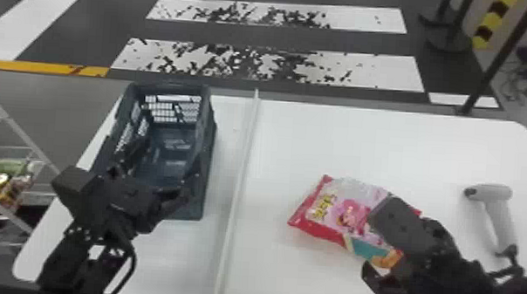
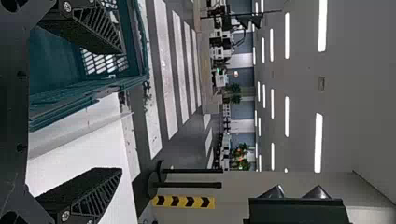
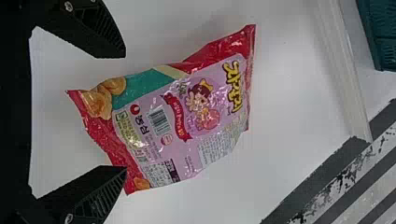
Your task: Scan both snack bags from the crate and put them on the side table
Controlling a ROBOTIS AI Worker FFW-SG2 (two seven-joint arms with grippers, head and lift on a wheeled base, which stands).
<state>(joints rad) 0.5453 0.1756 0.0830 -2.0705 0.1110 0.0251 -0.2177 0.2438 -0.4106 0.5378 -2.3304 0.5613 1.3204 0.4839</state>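
Head view: Crate (image 1: 208,154), on a white table (image 1: 320,139). Snack bag (image 1: 344,212), lying right of the crate. Handheld scanner (image 1: 499,215), farther right of the crate than the bag.

Left wrist view: Left gripper (image 2: 121,110), fingers spread, by the crate.

Right wrist view: Right gripper (image 3: 125,112), fingers parted around the bag's end farther from the crate; barcode (image 3: 160,122) upward. Step, as judged: grasp for scanning. Handling: close softly near that end, barcode uncovered, contents uncrushed.

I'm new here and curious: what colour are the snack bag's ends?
Red; the bag's ends show best in the right wrist view.
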